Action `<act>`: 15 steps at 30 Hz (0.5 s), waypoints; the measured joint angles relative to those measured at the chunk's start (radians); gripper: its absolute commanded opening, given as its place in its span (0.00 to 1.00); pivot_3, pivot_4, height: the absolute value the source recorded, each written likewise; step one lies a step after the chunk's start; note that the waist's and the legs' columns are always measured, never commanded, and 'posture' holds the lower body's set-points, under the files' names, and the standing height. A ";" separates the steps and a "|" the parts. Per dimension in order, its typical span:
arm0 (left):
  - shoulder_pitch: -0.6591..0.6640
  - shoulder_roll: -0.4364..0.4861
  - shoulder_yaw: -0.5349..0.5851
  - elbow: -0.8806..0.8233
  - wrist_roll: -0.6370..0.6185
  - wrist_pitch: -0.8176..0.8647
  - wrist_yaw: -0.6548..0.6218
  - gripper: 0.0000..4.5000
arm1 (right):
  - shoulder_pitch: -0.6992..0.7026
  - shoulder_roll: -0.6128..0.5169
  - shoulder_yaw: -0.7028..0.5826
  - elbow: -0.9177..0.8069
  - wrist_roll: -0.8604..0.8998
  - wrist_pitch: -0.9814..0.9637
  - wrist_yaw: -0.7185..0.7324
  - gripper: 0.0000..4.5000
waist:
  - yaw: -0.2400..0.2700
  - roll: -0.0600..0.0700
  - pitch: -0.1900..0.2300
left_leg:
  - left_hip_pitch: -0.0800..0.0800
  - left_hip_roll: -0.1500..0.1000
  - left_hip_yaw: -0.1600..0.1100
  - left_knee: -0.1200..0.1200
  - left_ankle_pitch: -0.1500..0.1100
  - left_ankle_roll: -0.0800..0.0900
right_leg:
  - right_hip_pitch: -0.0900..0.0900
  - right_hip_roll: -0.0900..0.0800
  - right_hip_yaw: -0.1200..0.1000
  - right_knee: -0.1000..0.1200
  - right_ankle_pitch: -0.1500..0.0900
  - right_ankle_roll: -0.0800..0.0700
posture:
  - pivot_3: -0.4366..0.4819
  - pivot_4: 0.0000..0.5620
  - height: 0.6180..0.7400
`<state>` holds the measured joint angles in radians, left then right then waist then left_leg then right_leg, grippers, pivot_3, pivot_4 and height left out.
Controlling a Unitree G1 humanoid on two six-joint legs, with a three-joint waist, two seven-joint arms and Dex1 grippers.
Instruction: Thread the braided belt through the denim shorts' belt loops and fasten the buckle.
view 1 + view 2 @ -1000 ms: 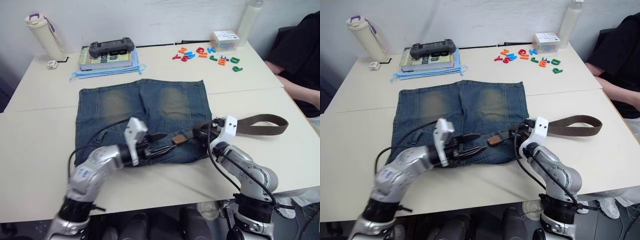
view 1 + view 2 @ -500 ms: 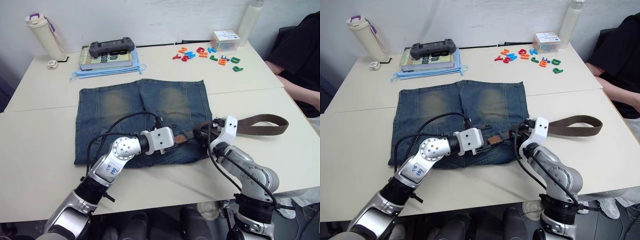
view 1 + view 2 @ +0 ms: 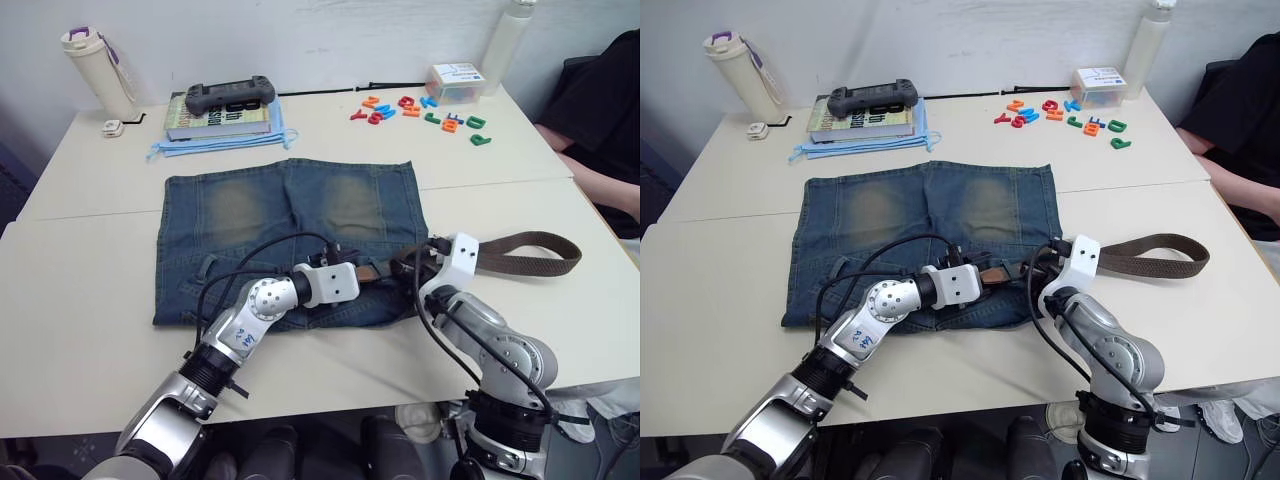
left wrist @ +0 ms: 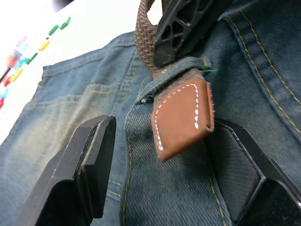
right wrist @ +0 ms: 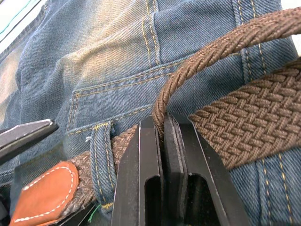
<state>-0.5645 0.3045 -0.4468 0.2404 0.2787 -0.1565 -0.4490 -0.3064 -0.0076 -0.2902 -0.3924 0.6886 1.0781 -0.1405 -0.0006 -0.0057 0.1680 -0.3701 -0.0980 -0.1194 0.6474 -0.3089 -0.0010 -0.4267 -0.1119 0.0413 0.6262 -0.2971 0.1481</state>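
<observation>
Between left gripper point(image 4: 160, 160) fingers — braided belt point(image 4: 181, 115) tip.

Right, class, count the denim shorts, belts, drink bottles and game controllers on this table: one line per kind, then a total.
denim shorts: 1
braided belt: 1
bottles: 2
game controller: 1
Total: 5
</observation>
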 measured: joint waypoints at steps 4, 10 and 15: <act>0.023 0.011 0.015 -0.010 -0.004 -0.045 -0.019 0.17 | 0.008 0.008 0.003 -0.009 0.001 -0.002 -0.004 0.00 | -0.004 0.000 0.000 | 0.000 0.000 0.000 -0.001 0.000 0.000 | -0.001 0.000 0.000 0.000 0.000 0.000 | 0.48 0.27 1.00; 0.053 0.034 0.042 -0.030 -0.005 -0.097 -0.048 0.01 | 0.015 0.010 0.012 -0.017 0.006 0.000 -0.003 0.00 | -0.011 0.001 -0.001 | 0.000 0.002 0.000 -0.002 0.000 0.000 | -0.001 0.001 0.001 0.000 0.000 0.000 | 0.48 0.27 1.00; 0.058 0.038 0.056 -0.030 -0.005 -0.107 -0.064 0.01 | 0.015 0.012 0.018 -0.017 0.009 0.000 -0.003 0.00 | -0.021 0.001 -0.001 | 0.000 0.002 0.000 -0.002 0.000 -0.001 | -0.001 0.001 0.000 0.000 0.000 0.000 | 0.48 0.27 1.00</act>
<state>-0.5069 0.3422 -0.3913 0.2106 0.2737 -0.2631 -0.5127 -0.2910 0.0046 -0.2718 -0.4092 0.6973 1.0778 -0.1437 -0.0219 -0.0048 0.1674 -0.3698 -0.0960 -0.1193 0.6456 -0.3090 -0.0015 -0.4278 -0.1104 0.0416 0.6261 -0.2972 0.1480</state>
